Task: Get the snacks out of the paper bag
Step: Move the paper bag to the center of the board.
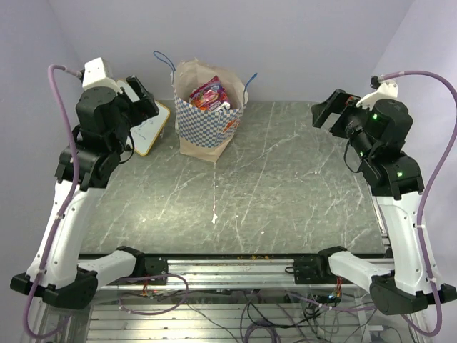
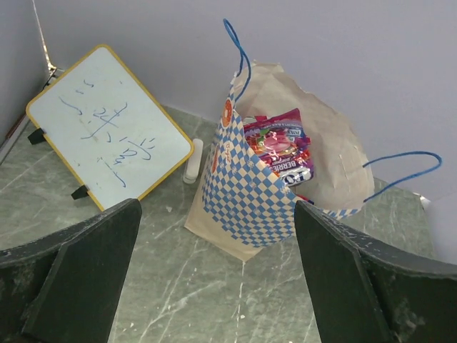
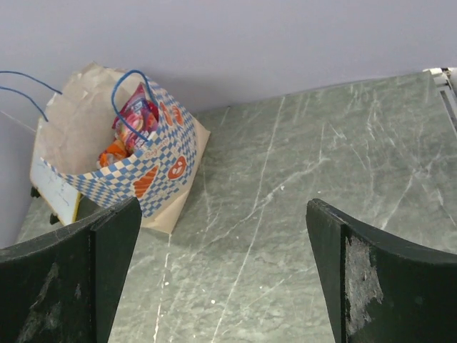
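Note:
The paper bag (image 1: 207,121) stands upright and open at the back of the table, left of centre. A large red-pink snack packet (image 1: 208,94) sticks out of its mouth. The bag also shows in the left wrist view (image 2: 250,189) with that packet (image 2: 280,143), and in the right wrist view (image 3: 153,175) with the packet (image 3: 137,113) and an orange one (image 3: 113,153). My left gripper (image 1: 148,98) (image 2: 216,209) is open and empty, raised to the left of the bag. My right gripper (image 1: 326,111) (image 3: 223,207) is open and empty, raised far to the right.
A yellow-framed whiteboard (image 1: 151,128) (image 2: 107,125) leans just left of the bag, with a small white tube (image 2: 193,161) between them. The back wall is close behind the bag. Green marble tabletop (image 1: 285,179) stretches in front and to the right.

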Controlling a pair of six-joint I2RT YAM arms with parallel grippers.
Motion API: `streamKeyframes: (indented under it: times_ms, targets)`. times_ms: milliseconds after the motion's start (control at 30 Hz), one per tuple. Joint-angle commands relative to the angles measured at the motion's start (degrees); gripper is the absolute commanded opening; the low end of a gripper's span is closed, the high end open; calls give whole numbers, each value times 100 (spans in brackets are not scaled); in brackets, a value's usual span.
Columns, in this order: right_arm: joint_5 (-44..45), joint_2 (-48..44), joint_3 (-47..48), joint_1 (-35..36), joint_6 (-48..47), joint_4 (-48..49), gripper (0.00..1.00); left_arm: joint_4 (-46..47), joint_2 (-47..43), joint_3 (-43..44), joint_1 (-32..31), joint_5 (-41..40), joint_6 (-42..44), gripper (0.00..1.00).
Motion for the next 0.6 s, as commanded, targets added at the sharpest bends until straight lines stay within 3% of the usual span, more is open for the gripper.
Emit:
streamKeyframes:
  times_ms: [0, 267, 567]
  targets:
    - [286, 84, -55, -12, -22, -125, 100, 100, 397, 349, 119, -67, 69, 99]
    - [436, 647, 100, -12, -31, -125, 100, 187, 1261, 736, 382, 193, -38, 98]
    - [421, 1391, 202, -17, 255, -170, 100, 312, 2203, 1257, 923, 1413, -429, 98]
